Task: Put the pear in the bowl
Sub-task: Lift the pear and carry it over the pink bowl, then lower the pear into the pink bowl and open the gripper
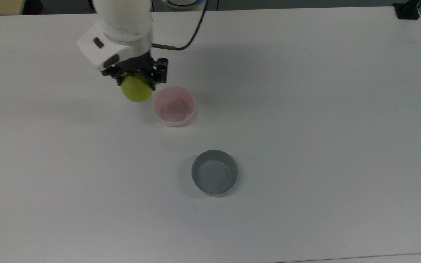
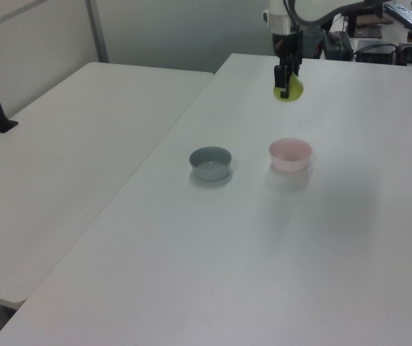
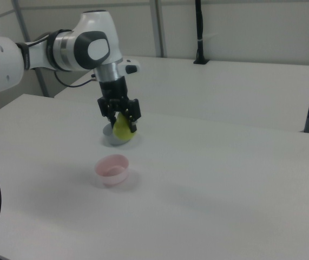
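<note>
My hand (image 1: 137, 81) is clamped on the pear (image 1: 136, 92), carrying it clear above the counter (image 1: 305, 109). In the top view the pink bowl (image 1: 174, 106) lies at about four o'clock, close by; the grey bowl (image 1: 214, 172) sits farther off.

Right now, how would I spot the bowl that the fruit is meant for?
On the big white table stand two small round bowls. The bowl you want is the pale pink one, beside the yellow-green pear held up in the robot's fingers. The grey bowl sits farther from the arm.
</note>
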